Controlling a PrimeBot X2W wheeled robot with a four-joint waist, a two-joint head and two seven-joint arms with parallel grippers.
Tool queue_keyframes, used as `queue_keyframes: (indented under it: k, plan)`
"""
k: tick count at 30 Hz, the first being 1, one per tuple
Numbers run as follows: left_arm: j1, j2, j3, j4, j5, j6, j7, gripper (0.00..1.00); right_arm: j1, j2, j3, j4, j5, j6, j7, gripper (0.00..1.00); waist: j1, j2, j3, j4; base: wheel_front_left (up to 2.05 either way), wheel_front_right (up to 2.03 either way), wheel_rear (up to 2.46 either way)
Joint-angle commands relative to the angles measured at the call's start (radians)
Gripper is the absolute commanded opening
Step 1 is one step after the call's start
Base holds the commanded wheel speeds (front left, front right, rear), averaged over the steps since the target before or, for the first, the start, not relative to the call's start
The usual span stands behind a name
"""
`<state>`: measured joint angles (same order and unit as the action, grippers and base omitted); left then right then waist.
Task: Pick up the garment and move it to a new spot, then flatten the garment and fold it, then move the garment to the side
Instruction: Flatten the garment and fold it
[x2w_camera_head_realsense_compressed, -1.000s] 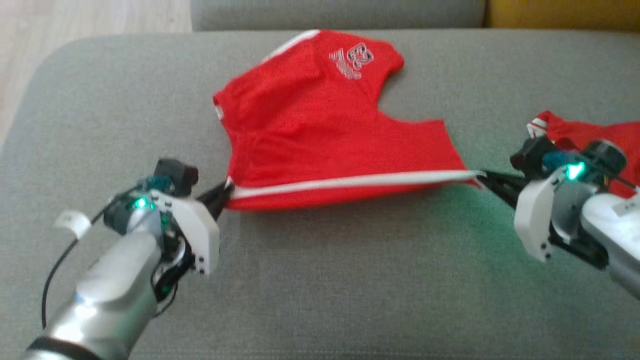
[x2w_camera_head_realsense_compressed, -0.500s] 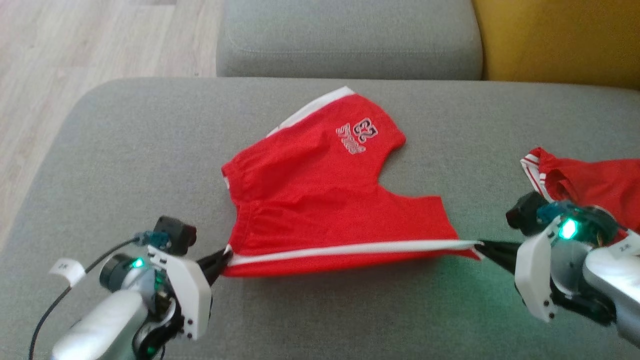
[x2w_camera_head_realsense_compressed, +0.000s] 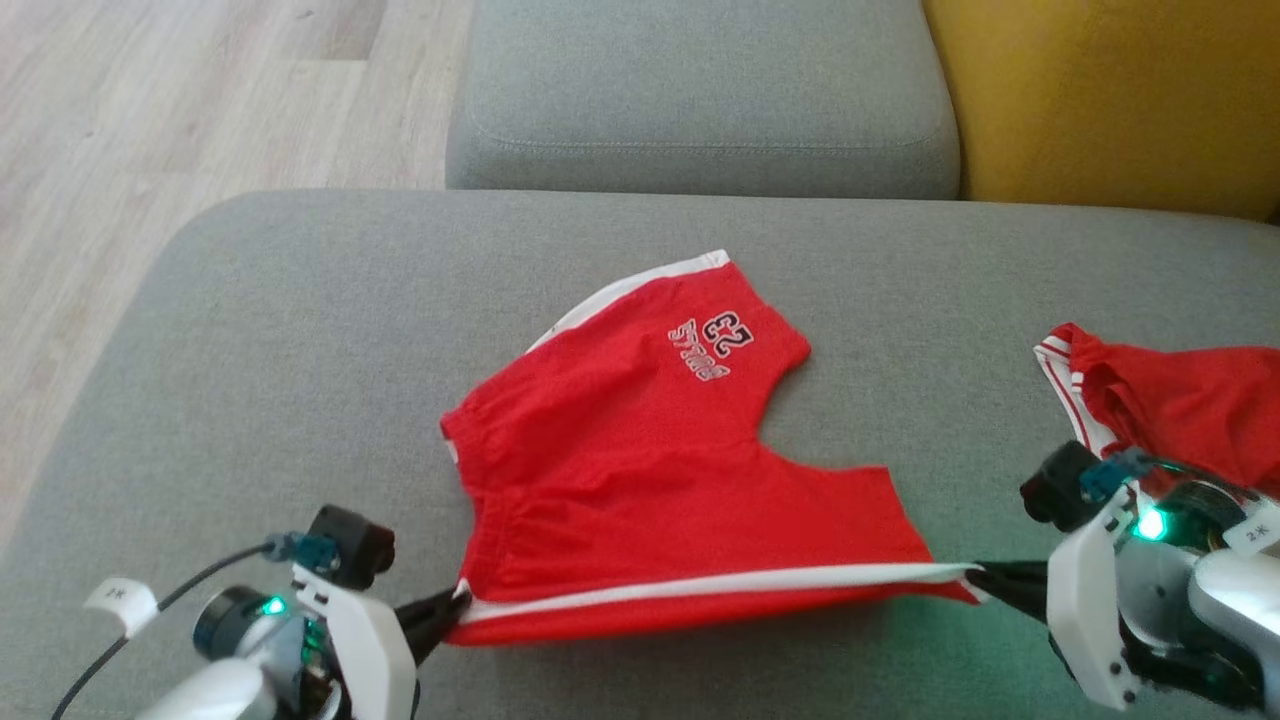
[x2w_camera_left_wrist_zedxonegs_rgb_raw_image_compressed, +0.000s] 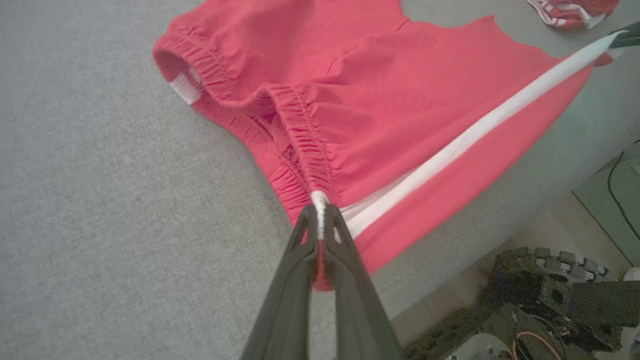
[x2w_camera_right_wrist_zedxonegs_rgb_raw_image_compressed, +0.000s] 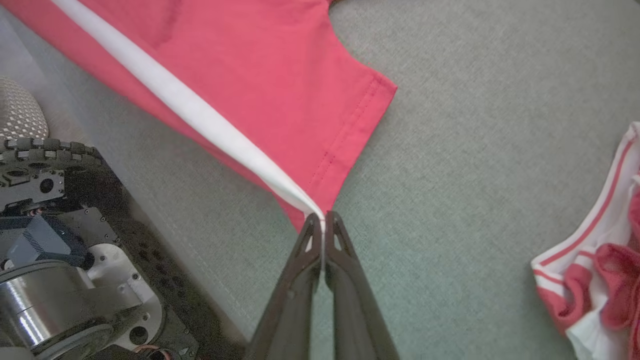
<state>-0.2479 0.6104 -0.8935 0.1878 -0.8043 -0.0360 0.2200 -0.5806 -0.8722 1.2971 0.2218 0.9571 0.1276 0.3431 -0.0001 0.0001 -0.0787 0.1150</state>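
Two pinches: left gripper (x2w_camera_head_realsense_compressed: 450, 600) clamps shorts (x2w_camera_head_realsense_compressed: 640, 480) waistband, right gripper (x2w_camera_head_realsense_compressed: 978, 575) hem; shorts taut between.

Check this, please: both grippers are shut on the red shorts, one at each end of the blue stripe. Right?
The stripe is white, not blue; the left wrist view shows it. The left gripper and right gripper are indeed shut on the red shorts, one at each end.
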Motion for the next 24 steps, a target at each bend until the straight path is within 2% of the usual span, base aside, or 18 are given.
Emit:
queue_keyframes:
  k: [1,6,10,20,24]
  plan:
    - [-0.037,0.063,0.048,-0.039,-0.008,0.013,0.009,0.0,0.014,-0.062,-0.017,-0.012,0.01,0.003,0.011,0.0,0.0001,-0.0001,-0.003,0.001,0.0,0.0,0.0]
    - [-0.005,0.089,0.048,-0.114,-0.042,0.023,0.043,0.0,0.04,-0.095,-0.017,-0.067,-0.011,0.003,0.057,0.0,0.0001,-0.0001,-0.002,0.005,0.0,0.0,0.0]
    - [-0.005,0.092,0.06,-0.151,-0.042,0.04,0.032,0.0,0.019,-0.107,-0.017,-0.079,0.004,0.003,0.036,0.0,0.0001,-0.0001,0.007,0.008,0.0,0.0,0.0]
    - [-0.069,0.066,0.108,-0.178,-0.037,0.067,-0.01,0.0,-0.12,-0.109,-0.017,-0.09,-0.06,0.003,-0.027,0.0,0.0001,-0.0001,0.056,0.034,0.0,0.0,0.0]
    - [-0.117,0.045,0.129,-0.188,-0.033,0.075,-0.023,0.0,-0.22,-0.101,-0.017,-0.082,-0.08,0.003,-0.05,0.0,0.0001,-0.0001,0.107,0.057,0.0,0.0,0.0]
